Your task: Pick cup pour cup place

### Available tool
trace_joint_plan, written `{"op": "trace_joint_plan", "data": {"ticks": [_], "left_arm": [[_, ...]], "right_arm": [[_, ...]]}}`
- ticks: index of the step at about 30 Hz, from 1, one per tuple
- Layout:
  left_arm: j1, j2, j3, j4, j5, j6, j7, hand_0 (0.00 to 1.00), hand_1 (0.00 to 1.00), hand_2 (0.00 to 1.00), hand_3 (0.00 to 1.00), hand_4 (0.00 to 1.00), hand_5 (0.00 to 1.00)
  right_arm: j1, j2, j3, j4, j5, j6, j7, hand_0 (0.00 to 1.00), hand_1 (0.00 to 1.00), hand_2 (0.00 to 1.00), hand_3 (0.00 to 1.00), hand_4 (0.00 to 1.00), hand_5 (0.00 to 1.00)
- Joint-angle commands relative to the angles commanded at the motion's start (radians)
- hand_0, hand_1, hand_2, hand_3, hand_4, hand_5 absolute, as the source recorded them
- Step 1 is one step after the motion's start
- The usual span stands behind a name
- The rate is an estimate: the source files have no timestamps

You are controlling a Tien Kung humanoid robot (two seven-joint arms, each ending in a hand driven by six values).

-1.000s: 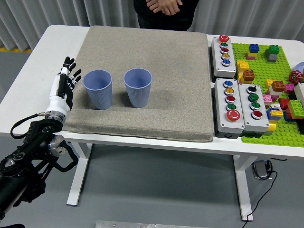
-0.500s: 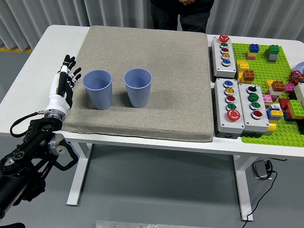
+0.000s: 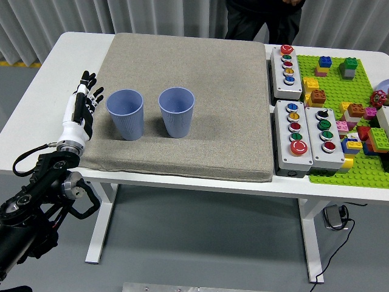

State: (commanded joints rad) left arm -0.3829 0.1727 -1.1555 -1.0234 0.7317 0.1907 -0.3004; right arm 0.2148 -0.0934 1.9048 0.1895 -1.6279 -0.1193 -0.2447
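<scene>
Before any cup is lifted, we see the left hand just left of the left cup.
Fingers extended, holding nothing; upright cup nearest this hand.

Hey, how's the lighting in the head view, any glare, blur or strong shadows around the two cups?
Head view: light is even and soft, with no glare on the white table; each blue cup, left and right, casts only a faint shadow to its left on the grey mat; cups, left hand and button boxes look sharp, with no motion blur.
</scene>
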Motion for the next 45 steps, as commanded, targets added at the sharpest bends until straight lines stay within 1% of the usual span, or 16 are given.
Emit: {"op": "trace_joint_plan", "data": {"ticks": [9, 19, 25, 45], "left_arm": [[0.008, 0.001, 0.004, 0.0, 0.001, 0.001, 0.002, 0.893, 0.893, 0.975, 0.913, 0.766, 0.986], [0.0, -0.002, 0.012, 0.003, 0.002, 0.002, 0.004, 0.895, 0.894, 0.972, 0.913, 0.765, 0.993], [0.001, -0.002, 0.0, 0.001, 0.01, 0.0, 0.008, 0.893, 0.894, 0.972, 0.912, 0.765, 0.995], [0.0, -0.005, -0.004, 0.001, 0.013, 0.0, 0.01, 0.894, 0.894, 0.965, 0.91, 0.768, 0.998]], "right_arm": [[-0.011, 0.001, 0.003, 0.001, -0.009, 0.002, 0.0, 0.697, 0.633, 0.592, 0.594, 0.002, 0.237], [-0.013, 0.003, -0.003, 0.001, -0.002, 0.002, 0.0, 0.697, 0.633, 0.592, 0.594, 0.002, 0.238], [-0.012, 0.003, -0.006, 0.001, 0.007, 0.001, 0.0, 0.697, 0.633, 0.592, 0.594, 0.002, 0.238], [-0.006, 0.002, -0.005, 0.0, 0.013, -0.002, 0.003, 0.697, 0.633, 0.592, 0.593, 0.002, 0.239]]}}
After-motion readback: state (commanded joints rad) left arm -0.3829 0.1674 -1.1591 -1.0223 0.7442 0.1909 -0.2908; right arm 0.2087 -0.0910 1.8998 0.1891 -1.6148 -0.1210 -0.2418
